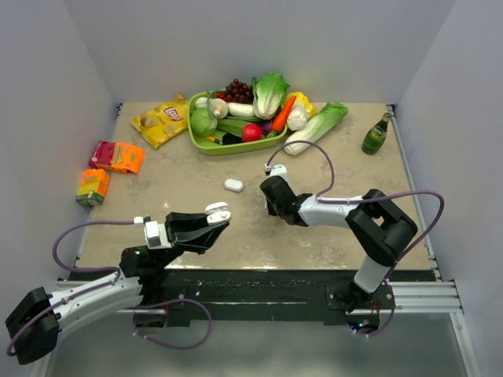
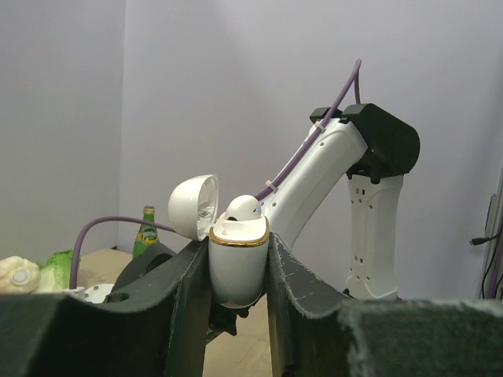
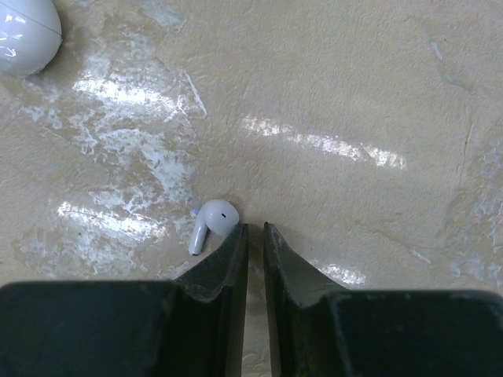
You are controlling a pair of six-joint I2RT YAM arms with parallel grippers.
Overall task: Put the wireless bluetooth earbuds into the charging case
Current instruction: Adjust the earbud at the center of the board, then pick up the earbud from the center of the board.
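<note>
My left gripper (image 1: pixel 218 214) is shut on an open white charging case with a gold rim (image 2: pixel 236 267) and holds it upright above the table. Its lid (image 2: pixel 192 206) is swung open to the left. One white earbud (image 2: pixel 244 207) sits in the case's top. My right gripper (image 3: pixel 255 228) is down at the table, its jaws almost together with nothing between them. A second white earbud (image 3: pixel 214 220) lies on the table, touching the outside of the left fingertip. In the top view the right gripper (image 1: pixel 266 188) is at mid-table.
A closed white case (image 1: pixel 233 185) lies left of the right gripper, also in the right wrist view (image 3: pixel 23 31). A green tray (image 1: pixel 206 145) of vegetables, a chips bag (image 1: pixel 161 120), a green bottle (image 1: pixel 376 135) and boxes (image 1: pixel 116 155) stand around.
</note>
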